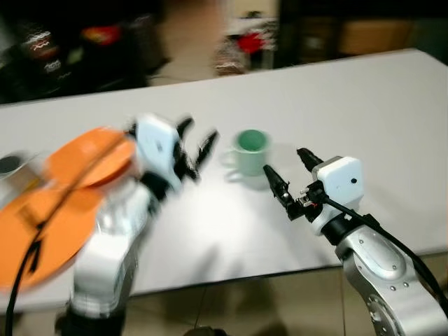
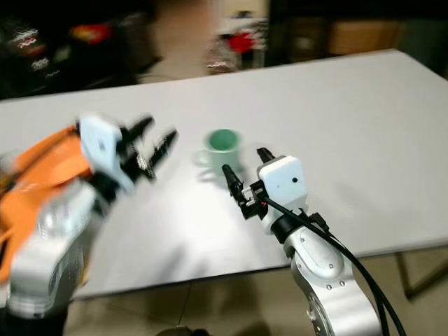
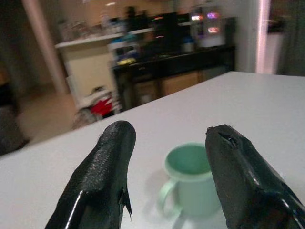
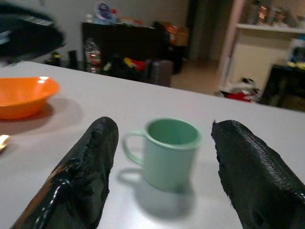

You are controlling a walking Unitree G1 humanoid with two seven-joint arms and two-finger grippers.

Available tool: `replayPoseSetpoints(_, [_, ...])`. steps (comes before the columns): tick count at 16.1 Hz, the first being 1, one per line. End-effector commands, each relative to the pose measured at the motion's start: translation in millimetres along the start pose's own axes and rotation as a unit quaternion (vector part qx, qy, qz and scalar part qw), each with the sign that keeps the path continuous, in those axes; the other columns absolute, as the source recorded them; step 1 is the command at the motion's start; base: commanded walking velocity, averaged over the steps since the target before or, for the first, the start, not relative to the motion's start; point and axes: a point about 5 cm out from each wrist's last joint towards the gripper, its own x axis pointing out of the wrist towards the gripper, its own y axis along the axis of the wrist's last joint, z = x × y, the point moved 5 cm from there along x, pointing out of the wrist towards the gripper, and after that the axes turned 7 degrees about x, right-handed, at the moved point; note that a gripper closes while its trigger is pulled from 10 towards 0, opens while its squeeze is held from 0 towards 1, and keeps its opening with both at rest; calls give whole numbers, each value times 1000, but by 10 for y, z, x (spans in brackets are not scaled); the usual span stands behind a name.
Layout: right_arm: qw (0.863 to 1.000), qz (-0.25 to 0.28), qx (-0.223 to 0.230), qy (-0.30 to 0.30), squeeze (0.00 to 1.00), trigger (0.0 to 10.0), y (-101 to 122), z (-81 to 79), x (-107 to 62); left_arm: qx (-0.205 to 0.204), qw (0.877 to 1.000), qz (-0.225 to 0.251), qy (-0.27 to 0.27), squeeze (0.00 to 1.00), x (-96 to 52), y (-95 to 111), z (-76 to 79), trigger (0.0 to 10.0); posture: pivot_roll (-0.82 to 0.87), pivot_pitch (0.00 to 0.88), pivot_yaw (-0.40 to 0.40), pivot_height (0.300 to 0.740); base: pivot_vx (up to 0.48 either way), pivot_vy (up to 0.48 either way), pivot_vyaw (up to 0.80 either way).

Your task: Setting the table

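A pale green mug (image 1: 250,150) stands upright on the white table (image 1: 378,112), its handle toward my left. My right gripper (image 1: 288,178) is open just in front of the mug, a little to its right, with the mug (image 4: 169,152) framed between its fingers (image 4: 81,176). My left gripper (image 1: 195,143) is open and blurred, to the left of the mug and above the table; the mug (image 3: 190,179) sits ahead between its fingers (image 3: 102,176). An orange bowl (image 1: 91,159) and an orange plate (image 1: 42,227) lie at the table's left.
A grey mug (image 1: 10,165) sits at the far left edge of the table. Dark furniture and cluttered shelves (image 3: 157,43) stand beyond the far side. The table's near edge (image 1: 231,276) runs just below my arms, with tiled floor under it.
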Motion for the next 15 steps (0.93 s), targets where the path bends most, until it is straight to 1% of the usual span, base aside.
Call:
replayPoseSetpoints(1, [1000, 3, 2, -12, 298, 10000, -22, 29, -14, 14, 999, -16, 35, 0, -70, -31, -91, 10000, -57, 0, 97, 740, 0, 0, 800])
replayPoseSetpoints(2, [1000, 4, 6, -15, 286, 10000, -37, 27, -20, 21, 998, -24, 50, 0, -127, -78, -106, 10000, -52, 0, 93, 740, 0, 0, 800])
replayPoseSetpoints(3, [1000, 3, 9, -14, 286, 10000, -68, -13, -31, 28, 996, -40, 70, 0, -220, -160, -139, 10000, -54, 0, 91, 740, 0, 0, 800])
replayPoseSetpoints(4, [1000, 3, 18, -20, 290, 10000, -97, -23, -47, 33, 995, -48, 76, 0, -291, -184, -122, 10000, -50, 0, 88, 740, 0, 0, 800])
replayPoseSetpoints(6, [999, 2, 29, -28, 298, 10000, -135, -11, -82, 41, 994, -53, 91, 0, -357, -206, -133, 10000, -47, 5, 85, 740, 0, 0, 800])
replayPoseSetpoints(7, [999, -4, 35, -26, 294, 10000, -187, -25, -140, 41, 991, -68, 111, 0, -440, -259, -194, 10000, -38, 11, 80, 740, 0, 0, 800])
replayPoseSetpoints(8, [999, -12, 45, -16, 290, 10000, -234, -83, -185, 52, 987, -82, 127, 0, -514, -299, -254, 10000, -33, 16, 72, 740, 0, 0, 800])
replayPoseSetpoints(9, [999, -16, 49, -13, 290, 10000, -250, -106, -194, 62, 986, -82, 131, 0, -536, -298, -274, 10000, -30, 19, 63, 740, 0, 0, 800])
replayPoseSetpoints(10, [998, -22, 58, -2, 282, 10000, -273, -166, -201, 67, 984, -82, 141, 0, -581, -271, -308, 10000, -21, 26, 41, 740, 0, 0, 800])
replayPoseSetpoints(12, [998, -26, 63, 16, 255, 10000, -278, -175, -172, 61, 983, -82, 153, 0, -604, -236, -334, 10000, -6, 42, 16, 740, 0, 0, 800])
replayPoseSetpoints(13, [998, -26, 60, 15, 251, 10000, -284, -118, -160, 60, 984, -78, 149, 0, -574, -221, -313, 10000, -10, 43, 16, 740, 0, 0, 800])
replayPoseSetpoints(15, [998, -20, 56, 1, 251, 10000, -266, -38, -145, 48, 986, -77, 138, 0, -539, -235, -272, 10000, -17, 11, 24, 740, 0, 0, 800])
